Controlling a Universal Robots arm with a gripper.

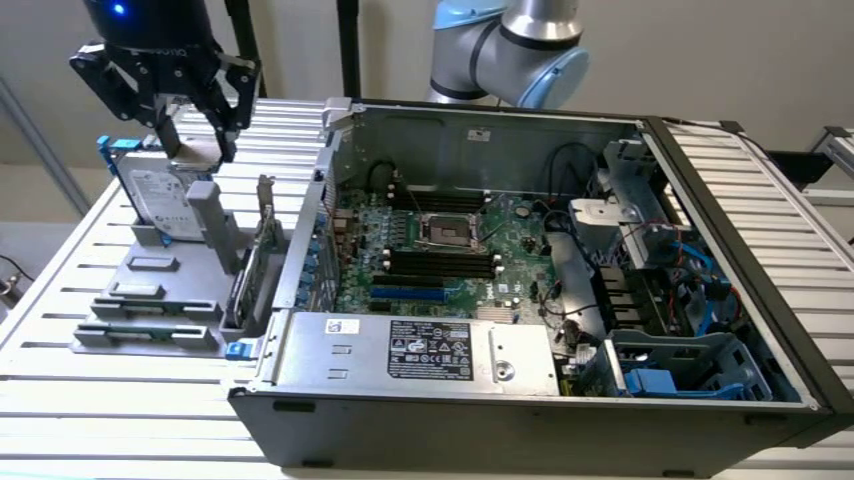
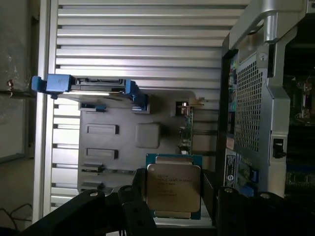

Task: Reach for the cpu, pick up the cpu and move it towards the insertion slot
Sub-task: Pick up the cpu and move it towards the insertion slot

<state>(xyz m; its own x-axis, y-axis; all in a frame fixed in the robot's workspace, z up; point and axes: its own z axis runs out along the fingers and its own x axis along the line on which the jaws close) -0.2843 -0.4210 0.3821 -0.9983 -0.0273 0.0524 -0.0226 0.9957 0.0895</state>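
**Cpu clamped in the claw, outside the case**

The cpu [image 2: 173, 189] sits between the 2 dark fingers [image 2: 139, 199] of the claw [image 2: 173, 196], which is clenched on 2 opposite edges of it. In the wrist view, its silver face with printed lines is turned squarely toward the camera inside a thin teal rim. The chip is close to square, so no long axis stands out. Behind it lies the grey holder tray [image 2: 128, 147], and the hard drive [image 2: 98, 86] with blue rails stands at the tray's far end.

The exterior view gives the wider layout. The claw [image 1: 198, 140] hangs above the hard drive [image 1: 158, 195] and the tray [image 1: 147, 300], at the exterior view's left on the slatted tabletop [image 1: 67, 380]. From this side I cannot make out the chip clearly between the fingers. The insertion slot [image 1: 447, 232], a shiny frame around a dark centre, lies on the motherboard inside the open computer case [image 1: 400, 420], well apart from the claw.
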